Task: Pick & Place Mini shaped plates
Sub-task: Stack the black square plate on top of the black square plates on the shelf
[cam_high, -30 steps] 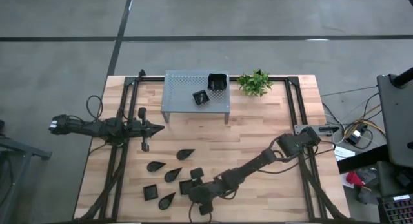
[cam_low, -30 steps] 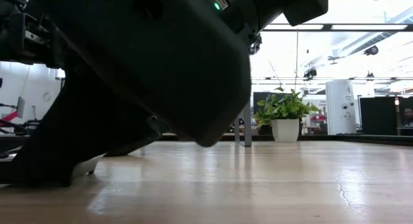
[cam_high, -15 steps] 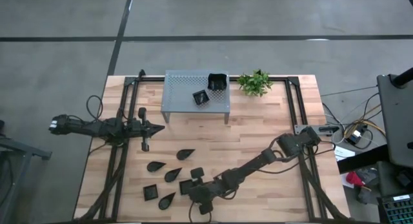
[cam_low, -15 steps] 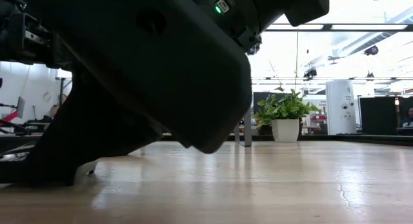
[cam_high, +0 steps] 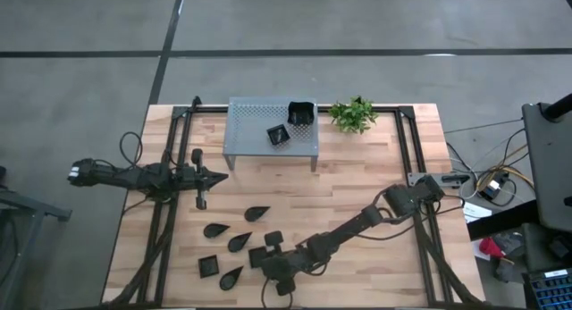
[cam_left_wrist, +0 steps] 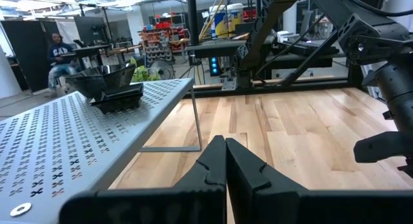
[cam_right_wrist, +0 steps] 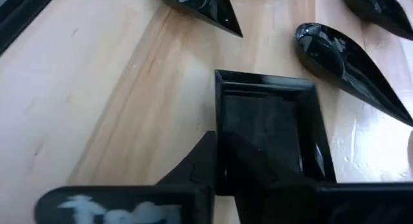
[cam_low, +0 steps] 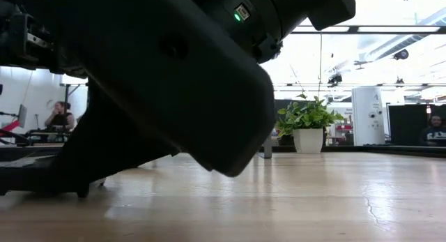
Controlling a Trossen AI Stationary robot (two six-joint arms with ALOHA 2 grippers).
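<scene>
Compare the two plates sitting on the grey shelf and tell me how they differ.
In the high view, the plate at the shelf's back right looks larger and deeper, a bowl-like square with raised walls; the plate nearer the front is smaller and flatter. The larger sits square to the perforated shelf; the smaller is turned at an angle. Both are glossy black squares.

Two plates (cam_high: 291, 122) on shelf (cam_high: 250, 131), plant (cam_high: 353, 113) just right; six plates (cam_high: 237, 243) near front-left.
</scene>
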